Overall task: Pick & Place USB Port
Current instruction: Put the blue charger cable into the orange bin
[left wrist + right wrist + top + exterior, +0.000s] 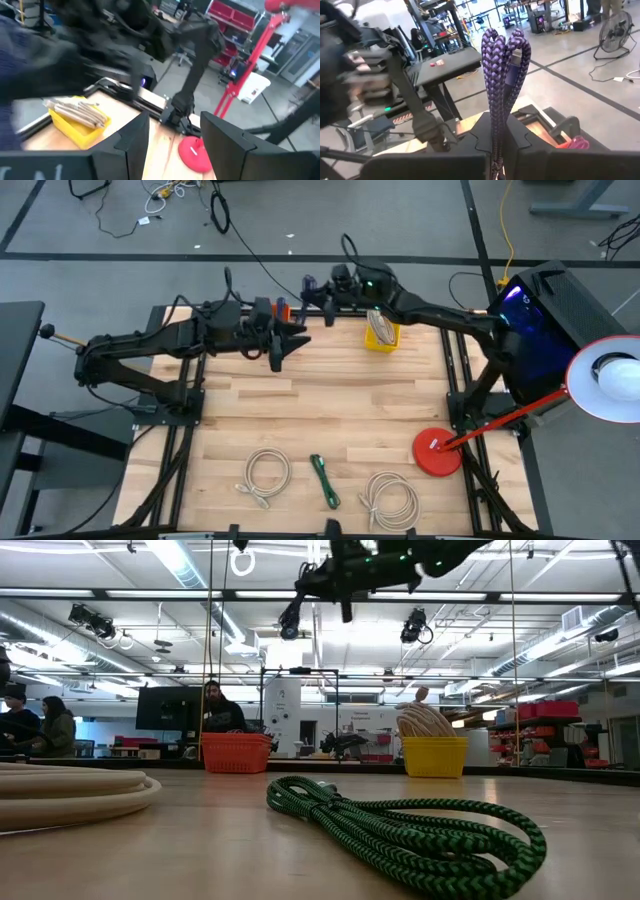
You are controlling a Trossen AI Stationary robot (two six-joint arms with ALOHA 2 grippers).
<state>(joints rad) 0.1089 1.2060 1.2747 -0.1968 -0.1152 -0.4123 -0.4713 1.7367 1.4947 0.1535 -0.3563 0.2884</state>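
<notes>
**Carry the purple cable to a bin, held high**

The right claw (501, 150) pinches a folded purple braided cable (502, 85), raised above the desk's (330, 400) far edge near the orange-red bin. The left claw (170, 145) hangs spread and empty alongside. Best to keep the pinch firm, centre over the bin, then lower before letting go.

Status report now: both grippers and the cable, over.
Right gripper shut on folded purple braided cable, raised at table's far edge. Left gripper open, empty, beside it. Nothing in the way.
</notes>
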